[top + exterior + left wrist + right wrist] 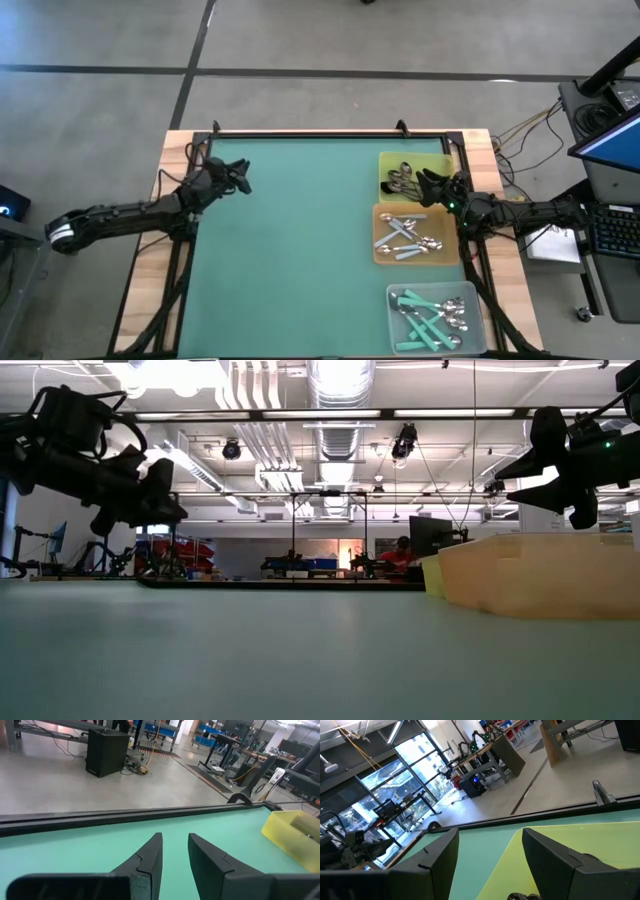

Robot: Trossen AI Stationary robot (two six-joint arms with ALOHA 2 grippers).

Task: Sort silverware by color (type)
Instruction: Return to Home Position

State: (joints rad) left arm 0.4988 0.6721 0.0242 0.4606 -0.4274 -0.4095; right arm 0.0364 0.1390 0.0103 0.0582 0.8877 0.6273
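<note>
**Silverware, three lots, all trayed along the desk (300,250) edge on the right gripper's side.**

- Dark-handled spoons (400,181): in the yellow tray (437,163), directly beneath the right gripper (424,186).
- Light blue spoons (405,236): in the orange tray (379,250), just beside that gripper.
- Teal-green spoons (430,318): in the clear tray (395,330), beyond the orange one and farthest from the gripper, at the desk corner.
- Right gripper: held above the tray, fingers (440,855) half open, nothing grasped.
- Left gripper (243,178): raised over bare surface, well apart from every tray. Its fingers (150,855) are parted by a narrow gap (nothing between them).
- Black rail (330,131): bounds the desk edge just ahead of the left gripper.
- Between the two grippers a broad bare green stretch is seen.
</note>
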